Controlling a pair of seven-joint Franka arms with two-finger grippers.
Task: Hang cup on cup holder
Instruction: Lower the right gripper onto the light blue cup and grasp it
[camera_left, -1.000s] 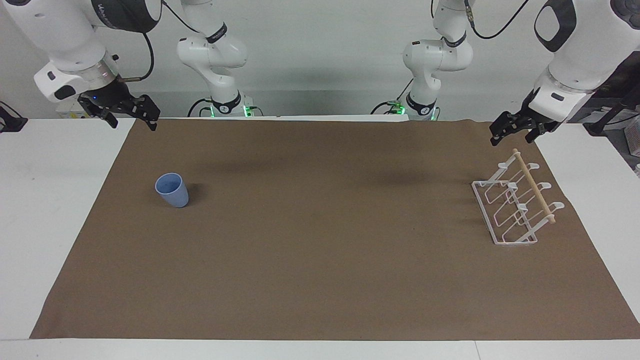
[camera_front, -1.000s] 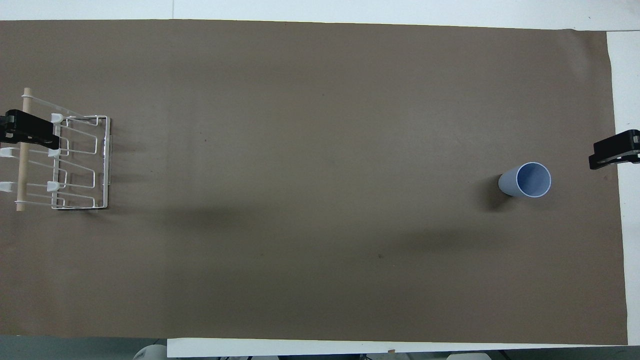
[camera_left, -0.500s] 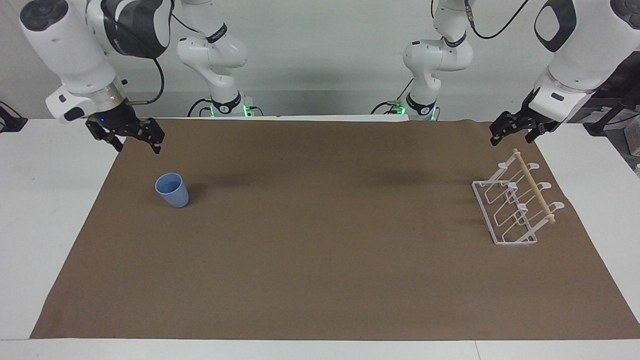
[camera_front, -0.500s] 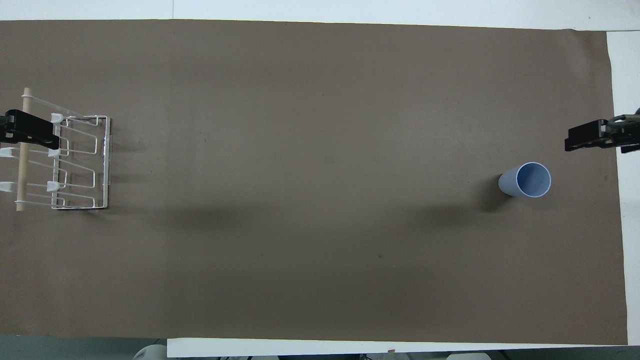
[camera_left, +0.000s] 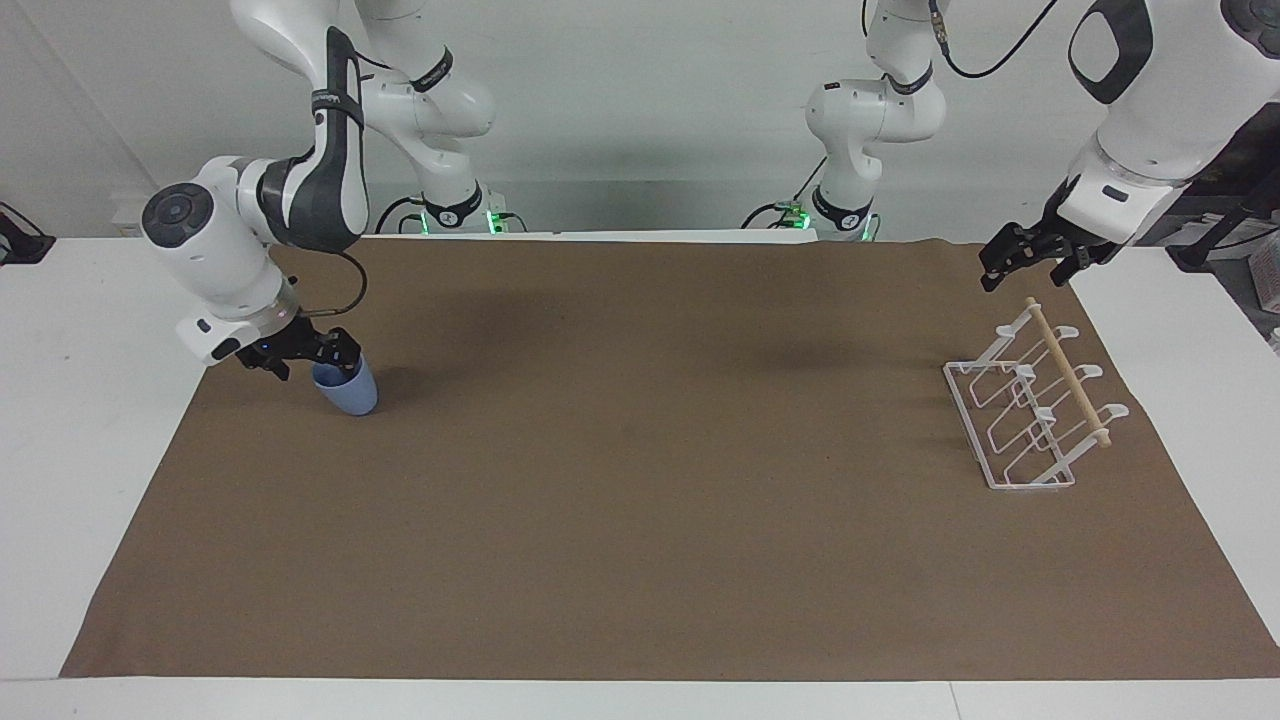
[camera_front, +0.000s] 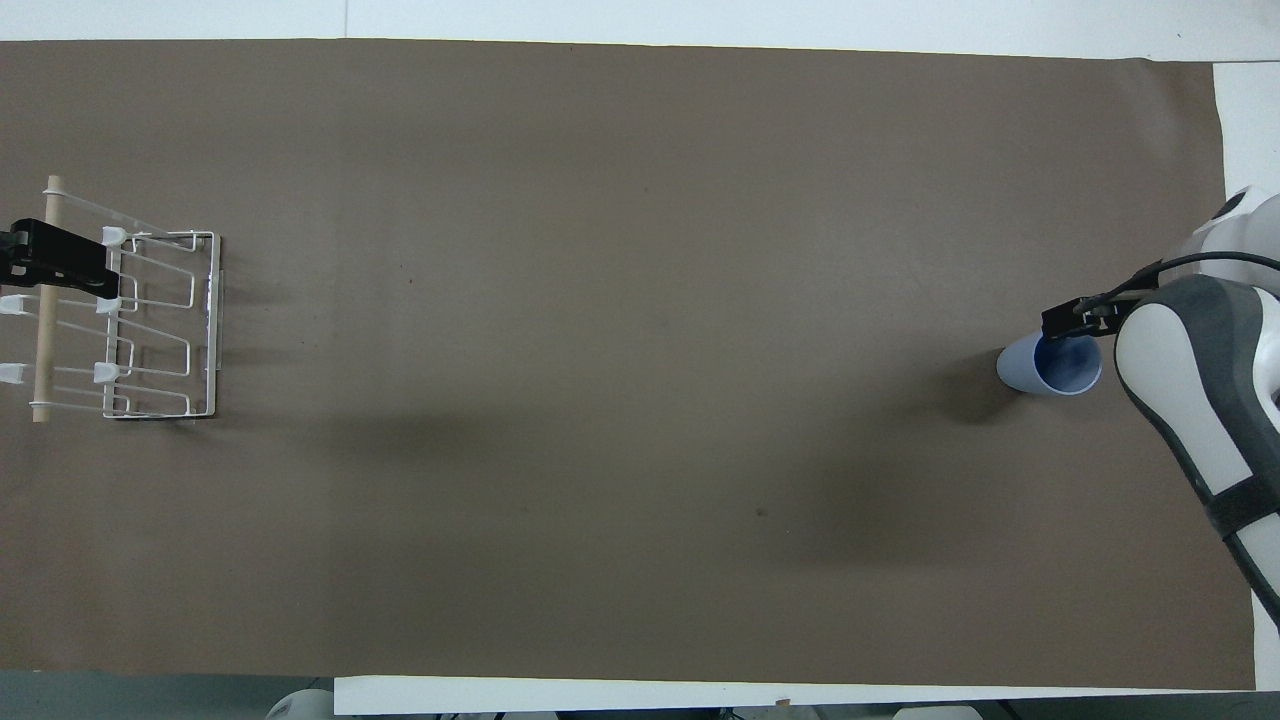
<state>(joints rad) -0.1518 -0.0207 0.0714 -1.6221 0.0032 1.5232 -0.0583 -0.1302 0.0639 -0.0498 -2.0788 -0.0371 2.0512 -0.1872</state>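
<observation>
Plainly, the step in hand is the pick-up, with the hanging not yet begun. The white tabletop (camera_left: 60, 450) carries a wide brown cloth (camera_left: 640, 560), and both task things stand on it, well apart. Seen from overhead, the cup holder (camera_left: 1030, 415) is at about nine o'clock on the cloth, at the left arm's end. It is a white wire rack with a wooden rod (camera_left: 1070, 378) across its top, and its slanted prongs are all bare. The right arm (camera_left: 250, 220) is bent low over the three o'clock end, while the left arm (camera_left: 1140, 110) waits. The cup (camera_left: 350, 392), a small light-blue tumbler, stands upright with its mouth up at about three o'clock. The right end effector (camera_left: 305, 358) is down at the cup's rim with its jaws spread wide. One finger shows at about eleven o'clock of the rim from overhead, and the other is hidden under the arm, so contact cannot be told. The left end effector (camera_left: 1030, 262) hangs open and empty over the rod. The next move probably calls for closing squarely on the cup's wall without tipping it, then lifting and carrying it toward nine o'clock, turned mouth-down to slip over a prong.
</observation>
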